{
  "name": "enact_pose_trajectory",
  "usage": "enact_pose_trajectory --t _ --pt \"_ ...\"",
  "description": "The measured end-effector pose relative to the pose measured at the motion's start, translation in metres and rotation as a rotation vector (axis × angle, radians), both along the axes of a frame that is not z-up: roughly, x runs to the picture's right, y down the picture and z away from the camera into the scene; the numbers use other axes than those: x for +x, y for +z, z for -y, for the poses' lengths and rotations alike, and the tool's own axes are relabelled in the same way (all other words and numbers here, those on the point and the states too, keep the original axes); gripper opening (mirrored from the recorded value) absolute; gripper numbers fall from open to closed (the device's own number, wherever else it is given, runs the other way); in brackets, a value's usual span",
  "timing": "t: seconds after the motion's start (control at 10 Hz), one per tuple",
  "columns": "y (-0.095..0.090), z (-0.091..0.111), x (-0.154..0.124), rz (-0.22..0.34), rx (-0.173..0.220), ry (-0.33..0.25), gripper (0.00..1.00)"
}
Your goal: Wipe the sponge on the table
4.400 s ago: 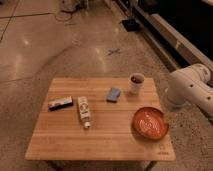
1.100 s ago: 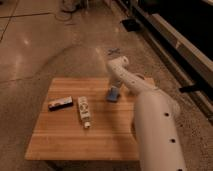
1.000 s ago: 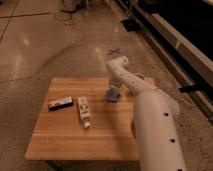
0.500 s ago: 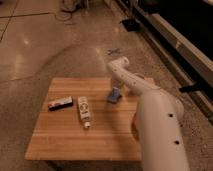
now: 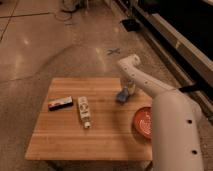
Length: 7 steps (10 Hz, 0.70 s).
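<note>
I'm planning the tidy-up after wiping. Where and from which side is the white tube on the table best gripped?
Likely its mid-body, from straight above, closing across the narrow width. The white tube lies flat on the table, long axis running near to far, with bare wood on both long sides. The gripper is at the sponge, right of the tube in view.

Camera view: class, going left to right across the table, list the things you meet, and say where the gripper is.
In order: dark box with pale label → pale tube → blue sponge → orange plate, all on the table except the sponge, which is held above it. The gripper is at the sponge's right edge, overlapping it, so it is left unranked.
</note>
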State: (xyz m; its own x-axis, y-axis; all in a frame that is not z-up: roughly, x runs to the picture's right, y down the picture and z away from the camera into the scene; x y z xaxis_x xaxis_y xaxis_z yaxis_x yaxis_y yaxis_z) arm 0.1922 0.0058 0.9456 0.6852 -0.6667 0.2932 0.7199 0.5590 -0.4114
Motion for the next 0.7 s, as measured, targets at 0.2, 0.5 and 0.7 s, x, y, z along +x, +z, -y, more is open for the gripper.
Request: enact_pose_trajectory --t 0.2,0.5,0.7 --pt "-0.012 -0.020 0.018 -0.014 -0.023 -0.014 0.00" --pt "-0.033 -0.070 0.013 0.018 -0.075 -0.076 0.00" --pt "-0.052 -0.108 -0.001 0.061 -0.116 -0.147 0.00"
